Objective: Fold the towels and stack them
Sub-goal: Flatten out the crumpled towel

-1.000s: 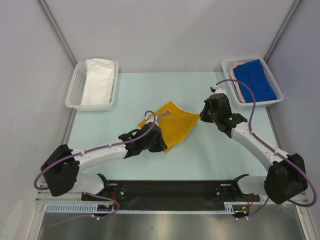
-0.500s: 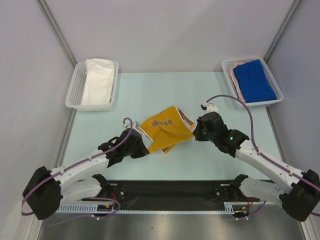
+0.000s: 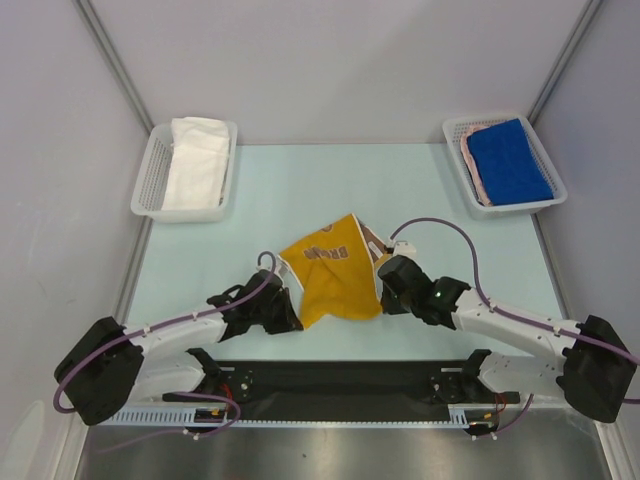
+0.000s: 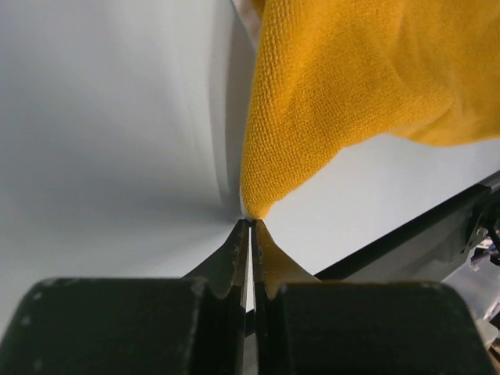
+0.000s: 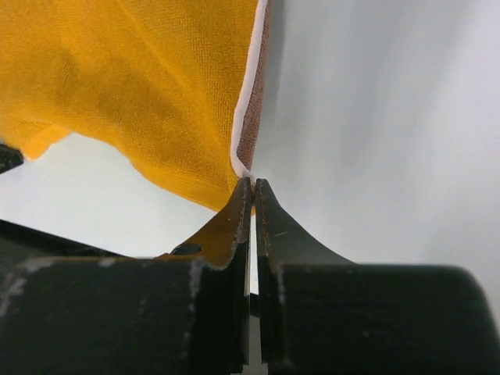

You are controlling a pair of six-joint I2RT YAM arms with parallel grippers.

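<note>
A yellow-orange towel (image 3: pixel 333 277) with brown lettering hangs folded over near the table's front middle, held between both arms. My left gripper (image 3: pixel 287 308) is shut on its left corner; in the left wrist view the orange cloth (image 4: pixel 344 86) rises from the pinched tips (image 4: pixel 251 222). My right gripper (image 3: pixel 385 283) is shut on the white-trimmed right corner (image 5: pixel 244 117), tips (image 5: pixel 251 181) pressed together. A white towel (image 3: pixel 195 163) lies in the left basket. A blue towel (image 3: pixel 508 160) lies on a pinkish one (image 3: pixel 472 170) in the right basket.
A white mesh basket (image 3: pixel 149 178) stands at the back left and another (image 3: pixel 541 150) at the back right. The pale green table (image 3: pixel 300 190) stretches between them. A black rail (image 3: pixel 340 378) with the arm bases runs along the near edge.
Both grippers have pulled toward the near edge, carrying the yellow-orange towel's corners with them. The towel now drapes folded over itself, nearer the front than before.
</note>
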